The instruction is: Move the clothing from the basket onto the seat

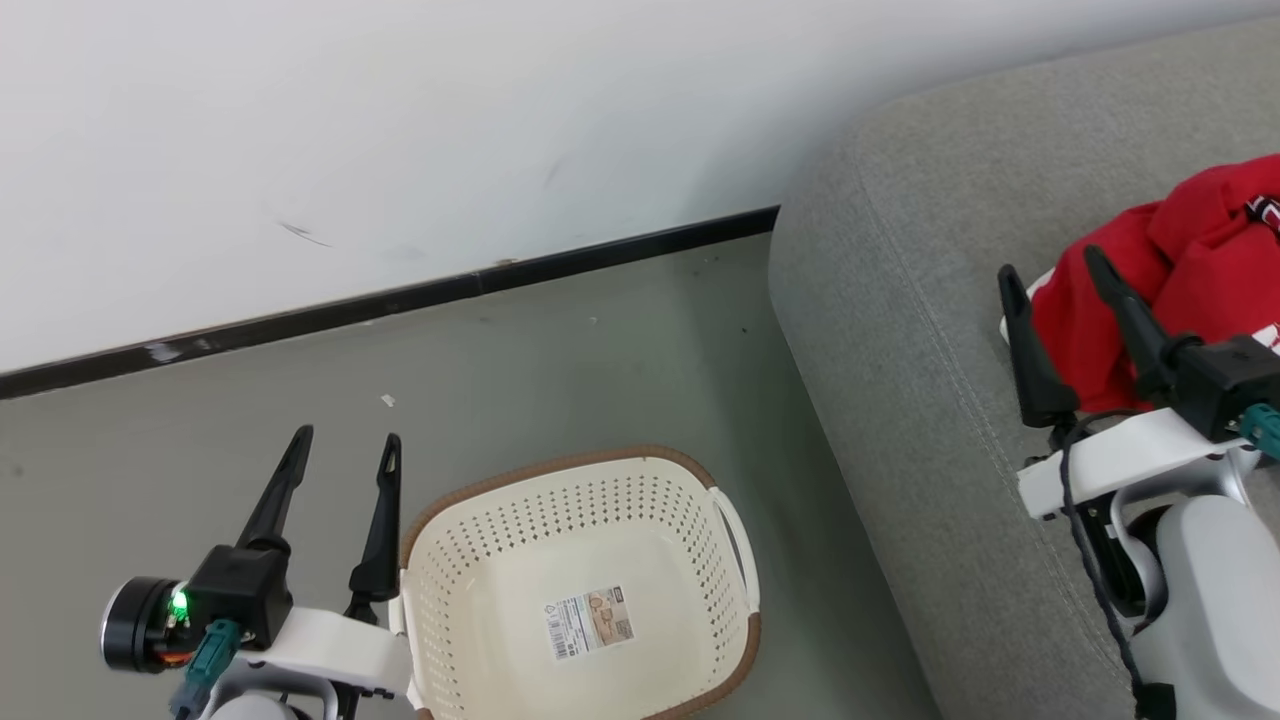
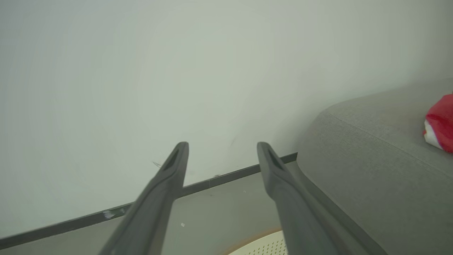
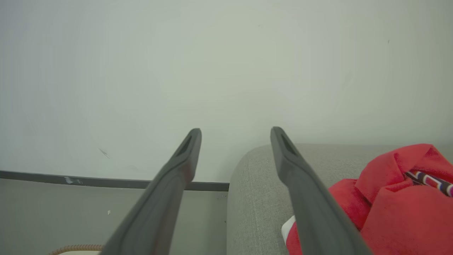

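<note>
Red clothing (image 1: 1180,280) with white trim lies bunched on the grey-green seat (image 1: 900,330) at the right; it also shows as clothing (image 3: 396,205) and clothing (image 2: 440,127) in the wrist views. The cream basket (image 1: 480,560) with a brown rim stands on the floor, holding nothing but its label sticker. My left gripper (image 1: 345,445) is open above the floor just left of the basket. My right gripper (image 1: 1050,265) is open over the seat, its fingers beside and in front of the red clothing, with nothing between them.
A white wall (image 1: 400,120) with a dark baseboard (image 1: 400,295) runs behind the grey floor (image 1: 560,370). The seat's rounded corner (image 1: 830,200) stands close to the basket's right side.
</note>
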Robot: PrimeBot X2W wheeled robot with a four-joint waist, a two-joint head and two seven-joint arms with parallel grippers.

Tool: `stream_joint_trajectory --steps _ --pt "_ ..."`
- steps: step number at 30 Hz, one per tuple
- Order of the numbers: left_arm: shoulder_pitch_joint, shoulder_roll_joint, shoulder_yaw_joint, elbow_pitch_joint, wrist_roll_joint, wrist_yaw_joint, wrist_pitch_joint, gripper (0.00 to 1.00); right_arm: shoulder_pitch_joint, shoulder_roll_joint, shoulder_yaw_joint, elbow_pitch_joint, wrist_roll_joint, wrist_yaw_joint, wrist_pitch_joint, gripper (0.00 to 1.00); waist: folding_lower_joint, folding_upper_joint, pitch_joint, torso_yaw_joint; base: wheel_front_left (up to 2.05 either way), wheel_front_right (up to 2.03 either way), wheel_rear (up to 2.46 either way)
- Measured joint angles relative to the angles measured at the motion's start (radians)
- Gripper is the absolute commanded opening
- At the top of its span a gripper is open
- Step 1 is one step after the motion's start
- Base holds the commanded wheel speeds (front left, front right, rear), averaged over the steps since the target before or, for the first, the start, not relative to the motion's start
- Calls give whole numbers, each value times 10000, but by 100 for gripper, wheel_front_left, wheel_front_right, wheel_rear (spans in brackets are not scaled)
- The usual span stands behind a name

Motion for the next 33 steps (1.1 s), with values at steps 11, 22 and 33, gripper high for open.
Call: stream_joint_trajectory --steps 11,22,33 --pt "744 -245 537 372 -337 219 -128 100 492 435 247 -79 -192 0 0 100 0 0 -655 713 0 0 0" --pt "1330 -341 798 525 -362 316 -167 100 1764 606 92 -205 -219 0 2 100 0 0 -1383 1370 0 0 0" --pt "1812 -368 955 558 -362 301 -171 100 3238 771 -65 -499 -353 0 2 100 0 0 -2100 1799 0 0 0"
